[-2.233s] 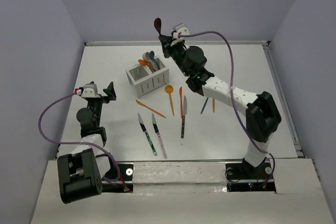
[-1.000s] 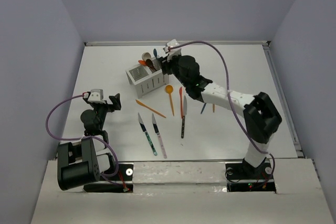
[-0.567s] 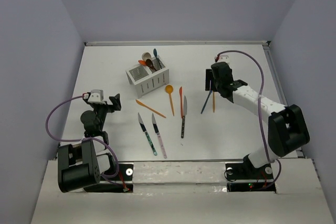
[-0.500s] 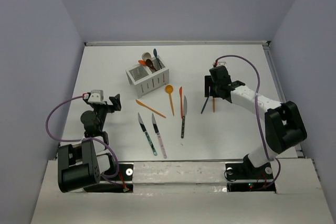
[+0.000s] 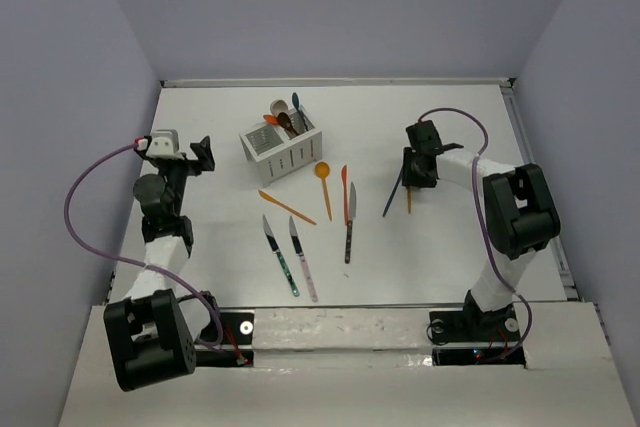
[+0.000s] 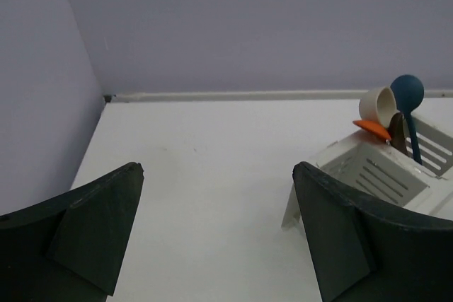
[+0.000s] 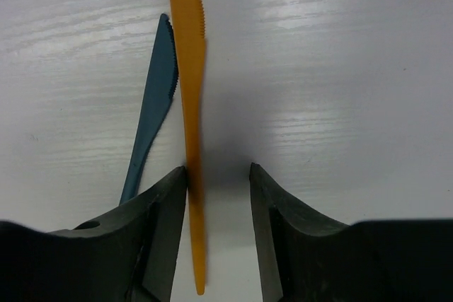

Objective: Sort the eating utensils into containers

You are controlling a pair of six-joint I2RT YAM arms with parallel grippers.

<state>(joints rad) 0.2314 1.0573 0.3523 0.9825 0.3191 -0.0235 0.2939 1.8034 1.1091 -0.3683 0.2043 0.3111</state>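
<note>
Between the fingertips of right gripper (image 7: 217, 231): orange knife (image 7: 190, 125), flat on table (image 7: 340, 68), handle end toward the wrist. Jaws parted and astride the handle. Contact at the finger on the blue knife's side, a gap at the other finger, so not yet clamped. Just beside it, blue knife (image 7: 152, 114), the two blades appearing to touch.

Handling, as judged:
- Thin plastic, very light.
- Stiff enough to lift by one end, though somewhat springy.
- Smooth, so likely to skid on the tabletop or pivot in a narrow pinch.

Take hold across the handle, clear of the serrated edge and of the blue neighbour. Close squarely to avoid dragging both.

Left gripper (image 6: 216, 245): spread wide, nothing between the fingers, facing the back wall, white caddy (image 6: 368, 175) off to the right.

Views compared:
- From the right wrist only: finger contact and blade serrations. No caddy.
- From the top only: caddy well apart from the orange knife, spoons (image 5: 284, 115) standing in one compartment, loose utensils (image 5: 322, 173) lying between. Jaw gap too small to read.
- From the left wrist: spoon bowls above the caddy rim. No knives.
</note>
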